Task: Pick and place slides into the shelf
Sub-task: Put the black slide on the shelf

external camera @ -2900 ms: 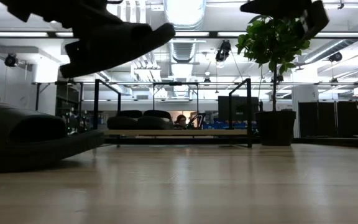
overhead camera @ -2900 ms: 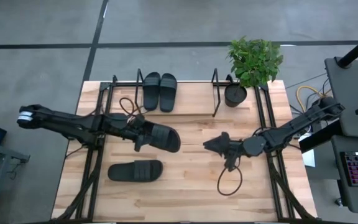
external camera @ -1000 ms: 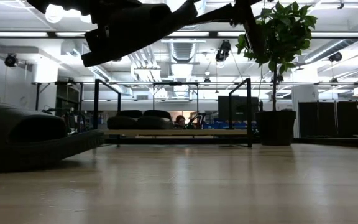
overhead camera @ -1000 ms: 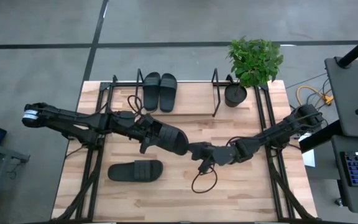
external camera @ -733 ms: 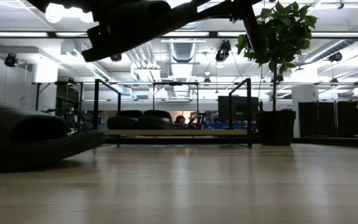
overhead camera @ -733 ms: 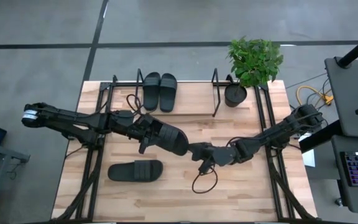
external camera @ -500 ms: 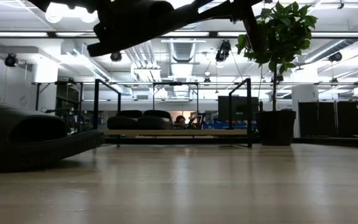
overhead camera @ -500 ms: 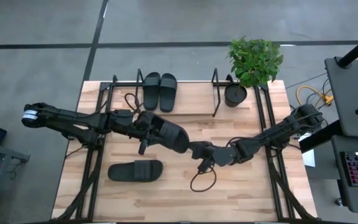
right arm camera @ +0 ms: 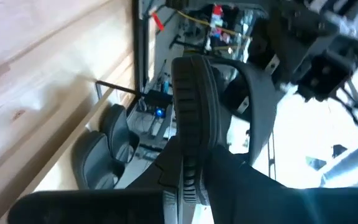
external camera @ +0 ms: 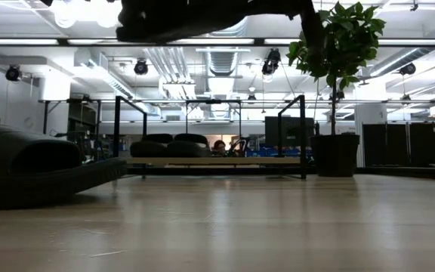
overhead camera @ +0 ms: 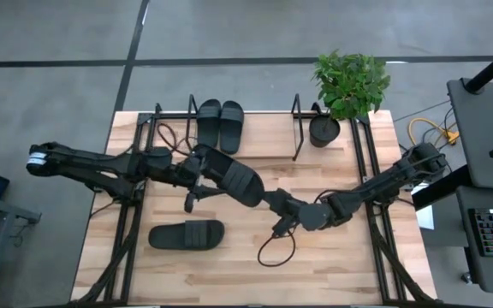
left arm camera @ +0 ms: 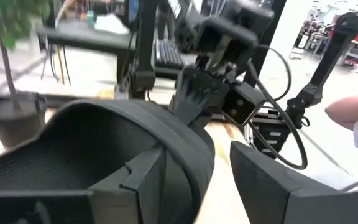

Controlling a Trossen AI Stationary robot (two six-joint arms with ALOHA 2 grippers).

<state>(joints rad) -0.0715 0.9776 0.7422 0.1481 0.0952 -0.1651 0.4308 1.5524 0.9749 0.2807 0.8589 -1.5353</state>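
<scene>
Shelf [overhead camera: 298,137] holds two slides [overhead camera: 219,125]; pincers grip third [overhead camera: 232,178].

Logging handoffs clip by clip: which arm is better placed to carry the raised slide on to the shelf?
Probably the right. Its end effector grips the toe end of the raised slide, while the left end effector has let go of the other end. The shelf has free board on the right arm's side, beside the stored pair.

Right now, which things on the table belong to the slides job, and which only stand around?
Job:
held slide, between left gripper and right gripper
two shelved slides
slide on table
shelf

Around:
potted plant
</scene>
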